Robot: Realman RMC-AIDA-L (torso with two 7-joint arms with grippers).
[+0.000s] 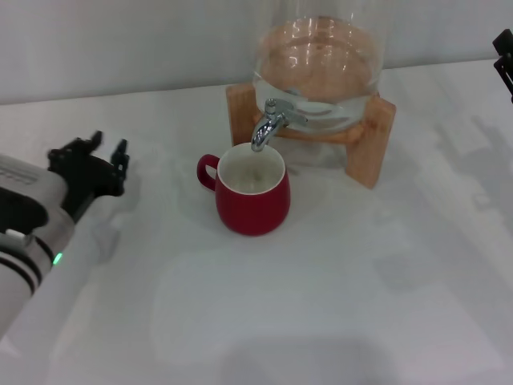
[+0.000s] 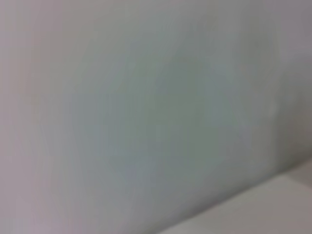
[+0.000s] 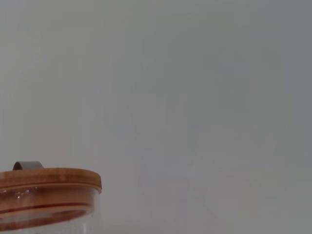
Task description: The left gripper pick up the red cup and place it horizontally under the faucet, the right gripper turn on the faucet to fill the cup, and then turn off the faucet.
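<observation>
The red cup (image 1: 252,195) stands upright on the white table, its white inside showing and its handle pointing left. Its mouth sits right under the spout of the chrome faucet (image 1: 271,122). The faucet is fixed to a clear glass jar (image 1: 321,64) on a wooden stand (image 1: 370,144). My left gripper (image 1: 106,152) is open and empty at the left of the table, well apart from the cup. My right gripper (image 1: 505,56) shows only as a black tip at the right edge. The left wrist view shows the grey wall and a strip of the white table.
The right wrist view shows the jar's wooden lid (image 3: 48,187) with a small metal handle (image 3: 27,165) against a plain grey wall. The white table (image 1: 321,305) spreads in front of the cup and stand.
</observation>
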